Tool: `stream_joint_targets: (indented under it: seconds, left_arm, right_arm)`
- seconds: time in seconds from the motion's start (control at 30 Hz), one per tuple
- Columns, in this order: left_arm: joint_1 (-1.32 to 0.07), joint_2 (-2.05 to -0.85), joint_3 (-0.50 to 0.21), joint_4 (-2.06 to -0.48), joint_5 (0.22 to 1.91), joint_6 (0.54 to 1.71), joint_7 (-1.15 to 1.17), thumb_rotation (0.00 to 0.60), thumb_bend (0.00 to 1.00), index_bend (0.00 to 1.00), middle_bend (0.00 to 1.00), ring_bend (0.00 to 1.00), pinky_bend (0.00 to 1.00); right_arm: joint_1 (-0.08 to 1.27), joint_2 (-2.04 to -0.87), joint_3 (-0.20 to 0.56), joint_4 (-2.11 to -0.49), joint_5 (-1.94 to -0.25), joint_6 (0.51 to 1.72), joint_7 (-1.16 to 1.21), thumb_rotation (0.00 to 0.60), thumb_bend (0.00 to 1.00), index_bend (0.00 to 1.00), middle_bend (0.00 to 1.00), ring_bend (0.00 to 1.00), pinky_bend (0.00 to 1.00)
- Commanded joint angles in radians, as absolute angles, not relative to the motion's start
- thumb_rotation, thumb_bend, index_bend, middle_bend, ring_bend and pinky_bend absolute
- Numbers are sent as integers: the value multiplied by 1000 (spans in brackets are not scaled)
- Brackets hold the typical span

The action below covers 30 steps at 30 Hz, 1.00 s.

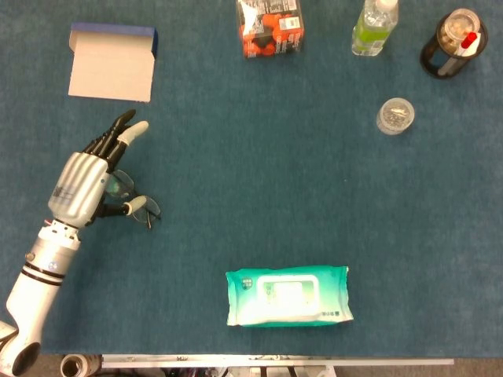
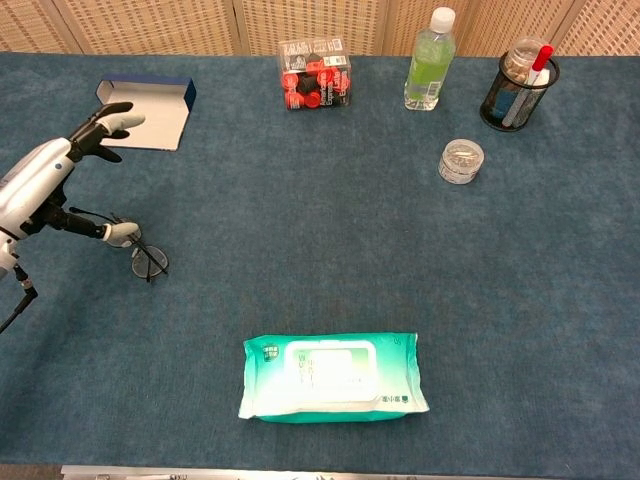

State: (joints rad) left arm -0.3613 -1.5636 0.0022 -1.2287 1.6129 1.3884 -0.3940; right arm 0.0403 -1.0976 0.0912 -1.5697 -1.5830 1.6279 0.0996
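Observation:
My left hand (image 1: 85, 181) (image 2: 55, 180) hovers over a pair of dark-framed glasses (image 1: 135, 199) (image 2: 146, 257) lying on the blue cloth at the left. Its fingers are spread and stretched forward, the thumb reaching down beside the frame. It holds nothing that I can see; whether the thumb touches the glasses is unclear. Part of the glasses is hidden under the hand in the head view. My right hand is in neither view.
An open white box with a blue lid (image 1: 110, 67) (image 2: 148, 110) lies beyond the hand. A green wipes pack (image 1: 288, 295) sits near the front. At the back stand a red-capped bottle pack (image 1: 270, 28), a green bottle (image 1: 374, 27), a pen cup (image 1: 453, 44) and a small clear jar (image 1: 394, 116).

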Motion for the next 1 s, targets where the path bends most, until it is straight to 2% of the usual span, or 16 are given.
stream_joint_targets:
  seconds: [0.03,0.67,1.0]
  left_arm:
    - [-365,-1568,-2,-1218,1609,1383,-388,600,23,86,0,134,237]
    - [-388,-1637,-22,-1061,1575,1336,-435,600,24,86,0,134,222]
    - [-410,-1701,-12,-914,1591,1320,-512,600,24,86,0,91,166]
  right_arm:
    - [40,-1097,91,-1570,-1583,1628,100,600,411,586,398,365,445]
    - [41,-1097,91,-1569,-1582,1626,99,600,411,586,398,365,445]
    - [40,-1098,91,-1569,-1583,1627,99,600,411,586,398,365,445]
